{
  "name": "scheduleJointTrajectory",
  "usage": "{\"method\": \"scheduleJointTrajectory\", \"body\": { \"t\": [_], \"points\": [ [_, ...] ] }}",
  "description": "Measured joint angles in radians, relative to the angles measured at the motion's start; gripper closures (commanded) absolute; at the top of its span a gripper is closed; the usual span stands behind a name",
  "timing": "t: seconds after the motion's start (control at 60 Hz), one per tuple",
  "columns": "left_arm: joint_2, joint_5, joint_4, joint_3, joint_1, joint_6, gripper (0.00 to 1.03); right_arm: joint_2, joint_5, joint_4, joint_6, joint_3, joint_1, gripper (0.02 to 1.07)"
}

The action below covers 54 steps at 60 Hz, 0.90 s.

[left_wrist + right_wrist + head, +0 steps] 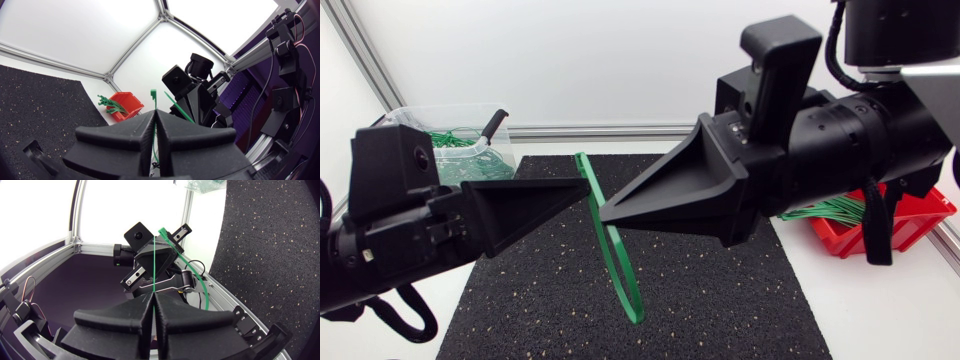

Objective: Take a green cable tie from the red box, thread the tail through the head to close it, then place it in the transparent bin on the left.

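- over the black mat (720, 300), left gripper (582, 188) & right gripper (608, 212) both pinched on green cable tie (620, 270), held mid-air
- step: prob threading tail thru head
- next: needs fine tip alignment

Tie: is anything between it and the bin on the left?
No loose object shows between the tie and the bin. The left gripper and right gripper are both shut on it above the mat; only the left arm itself lies that way.
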Motion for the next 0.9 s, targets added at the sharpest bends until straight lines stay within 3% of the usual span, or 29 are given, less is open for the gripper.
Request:
{"method": "scheduleJointTrajectory", "body": {
  "t": [0.9],
  "points": [
    [0.000,0.000,-0.003,0.000,-0.010,0.008,0.99,0.017,0.000,0.029,0.000,-0.030,-0.006,1.01]
  ]
}}
